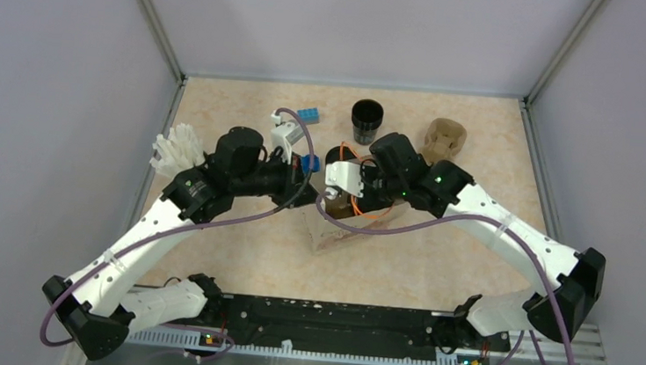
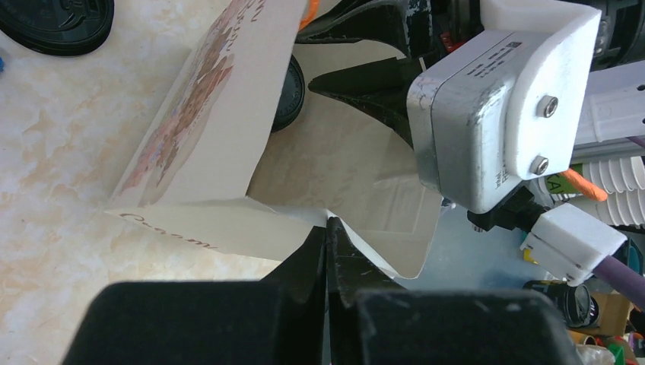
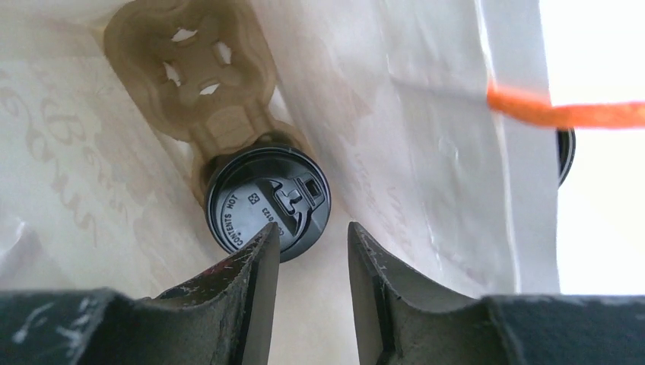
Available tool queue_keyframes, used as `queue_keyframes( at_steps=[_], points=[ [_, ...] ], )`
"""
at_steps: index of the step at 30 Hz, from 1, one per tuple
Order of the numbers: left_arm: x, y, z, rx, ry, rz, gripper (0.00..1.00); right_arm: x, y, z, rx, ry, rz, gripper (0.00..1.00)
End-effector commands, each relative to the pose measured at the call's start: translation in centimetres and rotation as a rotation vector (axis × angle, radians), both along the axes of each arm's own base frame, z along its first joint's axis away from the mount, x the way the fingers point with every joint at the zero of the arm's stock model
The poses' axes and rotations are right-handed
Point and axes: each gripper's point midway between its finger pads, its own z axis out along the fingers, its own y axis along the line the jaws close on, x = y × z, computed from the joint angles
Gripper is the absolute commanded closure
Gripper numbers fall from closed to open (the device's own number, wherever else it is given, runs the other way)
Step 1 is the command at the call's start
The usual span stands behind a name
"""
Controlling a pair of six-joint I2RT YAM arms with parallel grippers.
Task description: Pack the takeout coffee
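A black lidded takeout cup [image 3: 266, 201] sits in one socket of a brown pulp carrier [image 3: 190, 68] inside the white paper bag [image 3: 426, 129]. My right gripper [image 3: 312, 228] is open and empty just above the cup, reaching into the bag [image 1: 346, 229]. My left gripper [image 2: 328, 228] is shut on the bag's rim [image 2: 304, 220] and holds its mouth open. A second black ridged cup [image 1: 366, 120] stands open at the back of the table. A flat black lid [image 2: 57, 26] lies on the table beside the bag.
Another brown carrier [image 1: 445, 138] lies at the back right. A blue block [image 1: 308, 115] sits at the back middle. White utensils [image 1: 177, 148] stand at the left wall. The bag's orange handle [image 3: 563, 114] hangs across its opening. The right wrist camera [image 2: 494, 114] is close to my left fingers.
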Motion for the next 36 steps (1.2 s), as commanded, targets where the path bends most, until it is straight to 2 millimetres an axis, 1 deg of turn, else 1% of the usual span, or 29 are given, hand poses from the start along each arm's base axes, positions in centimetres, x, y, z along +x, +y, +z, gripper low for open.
queue_keyframes(
  at_steps=[1, 5, 9, 13, 17, 18, 20, 23, 26, 30, 32, 34, 36],
  points=[
    [0.8, -0.1, 1.7, -0.028, -0.041, 0.026, 1.0, 0.8, 0.9, 2.0, 0.069, -0.012, -0.034, 0.63],
    [1.2, 0.1, 1.5, -0.012, -0.034, 0.046, 1.0, 1.2, 1.0, 3.0, 0.095, -0.024, -0.058, 0.63],
    [1.7, 0.4, 1.4, 0.02, -0.04, 0.066, 0.98, 1.6, 1.5, 4.7, 0.153, -0.02, -0.109, 0.63],
    [2.0, 0.6, 1.5, 0.041, -0.041, 0.076, 0.98, 2.3, 1.3, 6.3, 0.2, -0.049, -0.177, 0.64],
    [2.3, 0.7, 1.2, 0.054, -0.041, 0.086, 0.97, 2.0, 1.4, 7.1, 0.242, -0.048, -0.183, 0.64],
    [2.4, 0.7, 1.2, 0.055, -0.041, 0.088, 0.96, 1.8, 1.3, 7.3, 0.248, -0.043, -0.184, 0.64],
    [2.5, 0.7, 1.0, 0.059, -0.035, 0.091, 0.93, 1.7, 1.1, 7.5, 0.259, -0.04, -0.197, 0.61],
    [2.6, 0.6, 0.9, 0.058, -0.033, 0.092, 0.92, 1.2, 1.0, 8.3, 0.3, -0.029, -0.209, 0.59],
    [2.7, 0.8, 1.0, 0.061, -0.036, 0.106, 0.84, 0.8, 0.8, 8.8, 0.337, -0.021, -0.229, 0.59],
    [3.1, 1.0, 1.6, 0.06, -0.054, 0.126, 0.75, 1.0, 0.1, 9.5, 0.376, -0.037, -0.283, 0.58],
    [3.2, 1.2, 2.0, 0.059, -0.069, 0.135, 0.72, 1.3, -0.2, 10.0, 0.404, -0.058, -0.318, 0.56],
    [3.4, 1.4, 2.2, 0.068, -0.085, 0.146, 0.68, 1.2, 0.1, 10.6, 0.441, -0.052, -0.326, 0.56],
    [3.7, 1.6, 2.9, 0.072, -0.109, 0.152, 0.64, 1.0, 0.3, 11.2, 0.47, -0.037, -0.326, 0.56]
  ],
)
